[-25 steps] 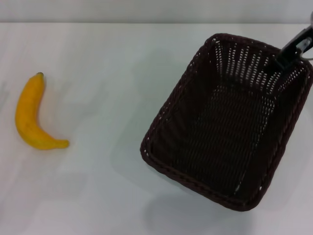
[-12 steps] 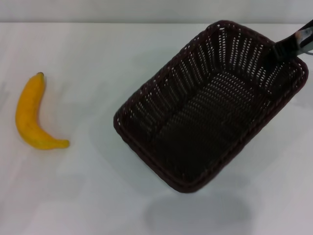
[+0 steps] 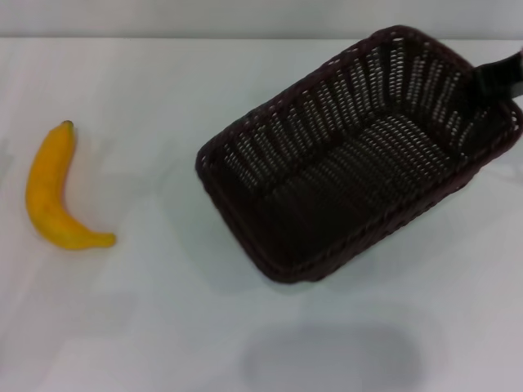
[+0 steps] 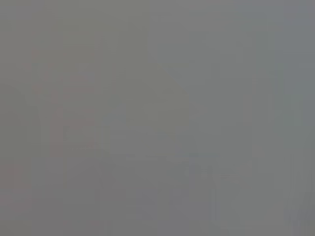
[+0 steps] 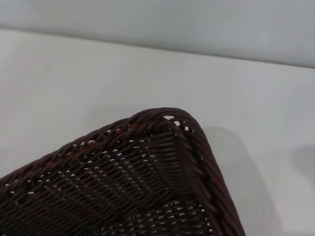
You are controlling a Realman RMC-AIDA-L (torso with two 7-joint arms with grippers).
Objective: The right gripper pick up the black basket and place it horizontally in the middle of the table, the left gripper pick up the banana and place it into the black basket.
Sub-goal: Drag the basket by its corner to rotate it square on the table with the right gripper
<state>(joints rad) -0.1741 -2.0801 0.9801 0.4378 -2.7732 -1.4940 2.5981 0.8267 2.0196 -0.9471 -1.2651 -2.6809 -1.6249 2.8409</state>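
The black basket (image 3: 359,155) hangs tilted above the white table (image 3: 163,327), right of centre, its shadow on the tabletop below it. My right gripper (image 3: 493,81) is shut on the basket's far right rim at the head view's right edge. The right wrist view shows one braided corner of the basket (image 5: 147,172) over the table. The yellow banana (image 3: 51,192) lies flat at the far left, dark stem tip pointing away. My left gripper is out of view; the left wrist view shows only plain grey.
The table's far edge (image 3: 245,37) meets a pale wall. White tabletop lies between banana and basket.
The basket has swung its long side toward horizontal and moved up in the view, held by my right gripper. The banana has not moved.
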